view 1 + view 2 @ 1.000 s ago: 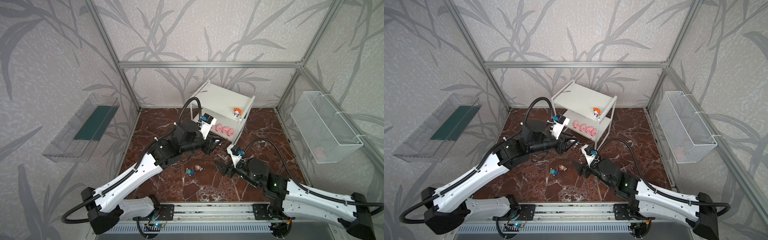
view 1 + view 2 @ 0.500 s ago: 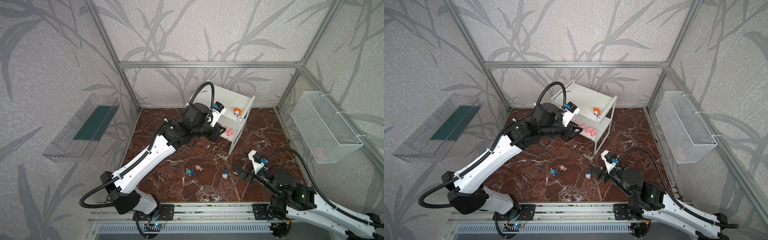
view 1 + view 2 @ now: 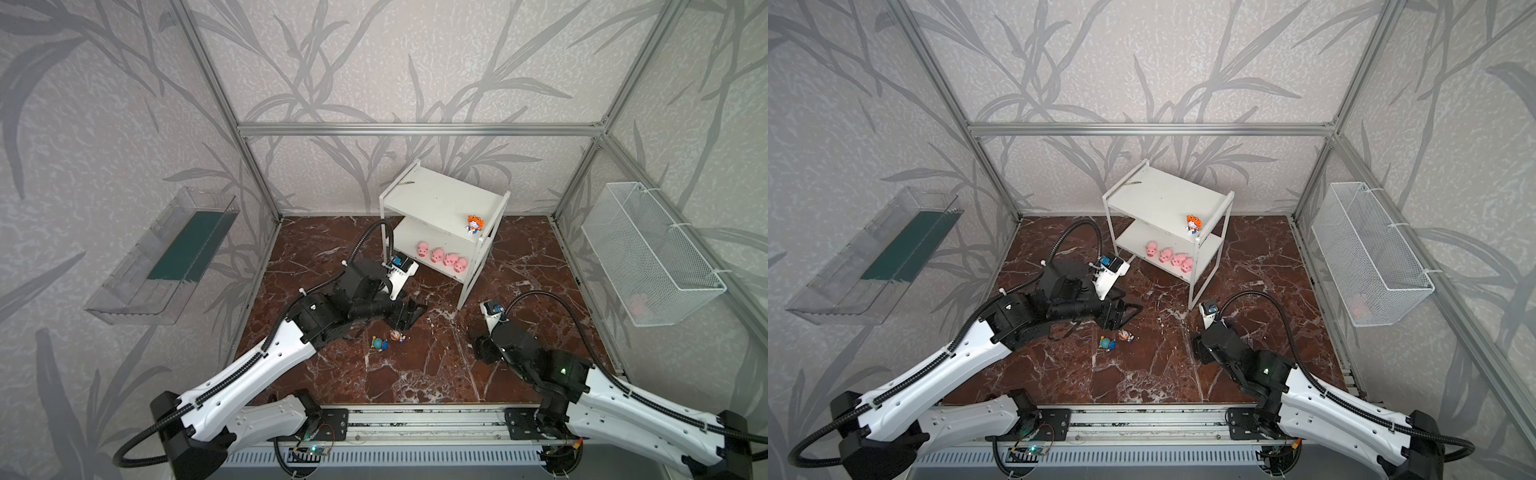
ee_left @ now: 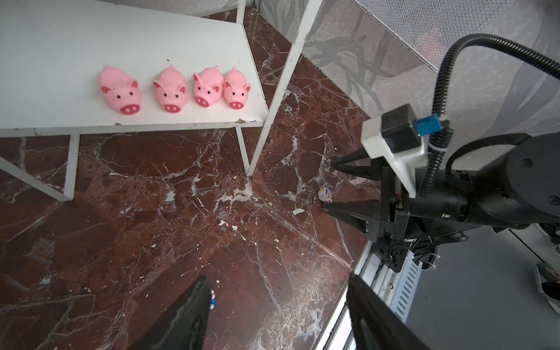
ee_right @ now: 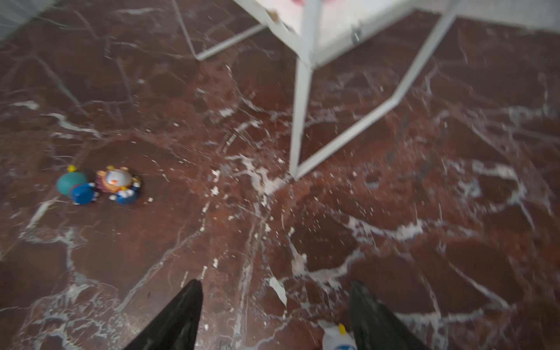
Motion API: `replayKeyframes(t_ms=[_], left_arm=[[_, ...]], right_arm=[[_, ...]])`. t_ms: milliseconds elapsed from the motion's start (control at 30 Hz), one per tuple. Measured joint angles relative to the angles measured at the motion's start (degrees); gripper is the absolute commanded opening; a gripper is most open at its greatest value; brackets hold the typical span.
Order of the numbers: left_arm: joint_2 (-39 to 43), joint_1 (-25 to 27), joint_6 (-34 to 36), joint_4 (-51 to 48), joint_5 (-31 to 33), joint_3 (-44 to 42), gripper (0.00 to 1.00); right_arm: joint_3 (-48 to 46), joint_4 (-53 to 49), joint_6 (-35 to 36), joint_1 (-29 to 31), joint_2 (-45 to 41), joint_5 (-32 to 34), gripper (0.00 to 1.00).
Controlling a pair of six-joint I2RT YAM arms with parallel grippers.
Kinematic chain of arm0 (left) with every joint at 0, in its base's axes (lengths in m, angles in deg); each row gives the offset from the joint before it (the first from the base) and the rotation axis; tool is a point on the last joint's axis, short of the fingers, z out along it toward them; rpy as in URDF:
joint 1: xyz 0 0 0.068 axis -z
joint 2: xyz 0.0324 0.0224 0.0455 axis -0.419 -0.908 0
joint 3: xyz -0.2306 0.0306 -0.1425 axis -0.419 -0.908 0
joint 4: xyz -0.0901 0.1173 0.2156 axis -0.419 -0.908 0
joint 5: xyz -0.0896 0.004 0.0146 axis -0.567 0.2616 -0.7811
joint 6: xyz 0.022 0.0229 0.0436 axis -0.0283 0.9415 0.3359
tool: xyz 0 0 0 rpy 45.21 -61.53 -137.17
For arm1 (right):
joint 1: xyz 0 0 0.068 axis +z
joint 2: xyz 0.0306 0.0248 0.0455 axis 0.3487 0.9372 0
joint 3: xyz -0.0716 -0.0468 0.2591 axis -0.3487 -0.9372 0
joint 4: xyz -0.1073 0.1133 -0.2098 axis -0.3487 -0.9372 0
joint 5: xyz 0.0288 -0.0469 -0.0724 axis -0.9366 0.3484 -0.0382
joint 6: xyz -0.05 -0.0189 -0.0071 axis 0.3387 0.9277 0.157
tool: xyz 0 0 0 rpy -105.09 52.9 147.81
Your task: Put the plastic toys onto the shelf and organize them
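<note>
The white shelf (image 3: 440, 195) stands at the back of the marble floor. Several pink pigs (image 4: 172, 89) sit in a row on its lower board, and an orange-headed figurine (image 3: 473, 223) stands on the top board. On the floor lie a teal figurine (image 3: 378, 343) and an orange and white one (image 3: 397, 336). My left gripper (image 4: 277, 281) hangs open and holds nothing, just behind those two in both top views. My right gripper (image 5: 276, 283) is open low over the floor. A white-gold figurine (image 4: 325, 194) stands between its jaws, close to one finger (image 5: 372, 312).
A clear plastic tray (image 3: 166, 257) hangs on the left wall. On the right wall hangs a white mesh basket (image 3: 652, 253) with something pink inside. The shelf's thin legs (image 5: 300, 121) stand just ahead of my right gripper. White flecks dot the floor.
My left gripper reached into the shelf's lower tier, then drew back over the floor and opened. My right gripper pulled back, then came down around the white-gold figurine.
</note>
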Motion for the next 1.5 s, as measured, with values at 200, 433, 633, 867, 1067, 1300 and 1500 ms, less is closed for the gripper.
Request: replayKeyframes(t_ms=[200,433,633,867,1067,1300,1500], left_arm=[[1.95,0.0,-1.51,3.3,-0.76,-3.91,0.81],[3.5,0.0,-1.55,6.21,-1.79,-6.86,0.83],[3.69,0.0,-1.25,7.19,-2.12,-7.28,0.85],[3.58,-0.02,-0.5,8.39,-2.36,-7.3,0.85],[3.26,-0.13,-0.15,8.98,-2.54,-7.3,0.85],[2.75,-0.61,0.11,8.98,-2.69,-7.3,0.85],[1.68,-0.92,0.13,9.6,-3.17,-7.3,0.85]], right_arm=[[-1.97,-5.07,-11.17,-7.82,-0.07,-3.21,0.75],[-7.48,-6.64,-19.3,-12.66,-0.39,-7.08,0.55],[-9.7,-5.9,-21.77,-13.77,-0.22,-9.14,0.49],[-11.04,-1.29,-22.05,-15.02,3.1,-10.75,0.43],[-10.75,3.5,-19.19,-15.5,9.81,-12.02,0.34],[-9.33,5.97,-15.78,-15.63,13.11,-14.82,0.35],[-9.62,5.49,-14.27,-15.63,11.04,-17.94,0.4]])
